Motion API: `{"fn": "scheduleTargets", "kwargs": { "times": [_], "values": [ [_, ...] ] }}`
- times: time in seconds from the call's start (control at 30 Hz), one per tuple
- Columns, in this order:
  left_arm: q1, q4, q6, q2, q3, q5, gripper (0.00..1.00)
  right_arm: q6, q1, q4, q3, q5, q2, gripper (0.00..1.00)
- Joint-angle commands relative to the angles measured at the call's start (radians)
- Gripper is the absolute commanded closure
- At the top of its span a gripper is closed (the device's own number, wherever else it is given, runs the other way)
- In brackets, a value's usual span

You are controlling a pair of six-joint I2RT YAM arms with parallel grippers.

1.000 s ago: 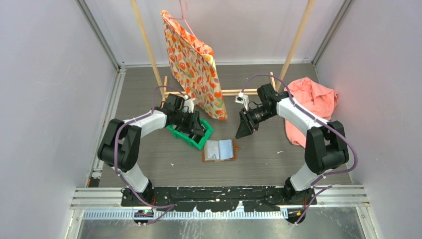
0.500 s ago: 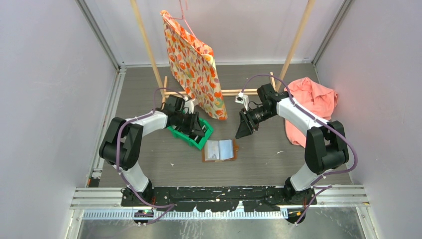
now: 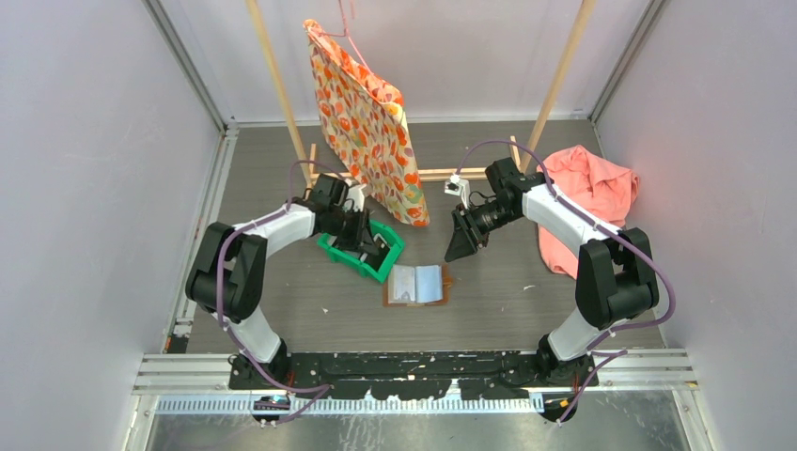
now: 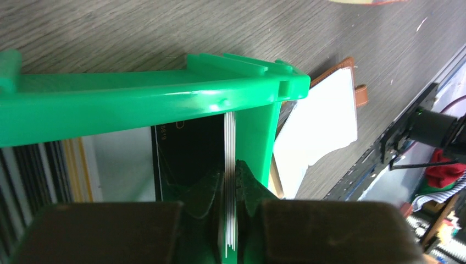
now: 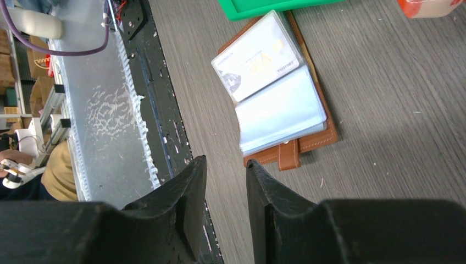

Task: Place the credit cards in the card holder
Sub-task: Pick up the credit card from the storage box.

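A green bin (image 3: 350,258) stands left of centre, and my left gripper (image 3: 371,246) reaches down into it. In the left wrist view the gripper (image 4: 231,168) is shut on a thin stack of credit cards (image 4: 229,132), seen edge-on beside the bin's wall (image 4: 137,99). A black card (image 4: 187,148) stands next to them. The brown card holder (image 3: 416,284) lies open on the table, its clear sleeves up and a pale card (image 5: 258,60) in one sleeve. My right gripper (image 5: 225,165) hangs open above the table, right of the holder (image 5: 277,104), with nothing in it.
An orange floral bag (image 3: 367,122) hangs from a wooden rack (image 3: 280,94) just behind the bin. A pink cloth (image 3: 592,188) lies at the right. The black mounting rail (image 3: 414,362) runs along the near edge.
The left jaws have closed onto the cards in the bin, and the left wrist has shifted slightly. The right arm has not moved.
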Motion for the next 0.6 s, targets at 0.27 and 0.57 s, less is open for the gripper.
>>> {"fn": "scheduleTargets", "kwargs": {
  "times": [0.27, 0.57],
  "values": [
    [0.028, -0.028, 0.020, -0.049, 0.041, 0.044, 0.91, -0.012, -0.004, -0.008, 0.037, -0.023, -0.007, 0.62],
    [0.049, -0.001, 0.014, -0.017, 0.028, 0.113, 0.85, -0.013, -0.004, -0.010, 0.038, -0.022, -0.007, 0.62]
  ]
}}
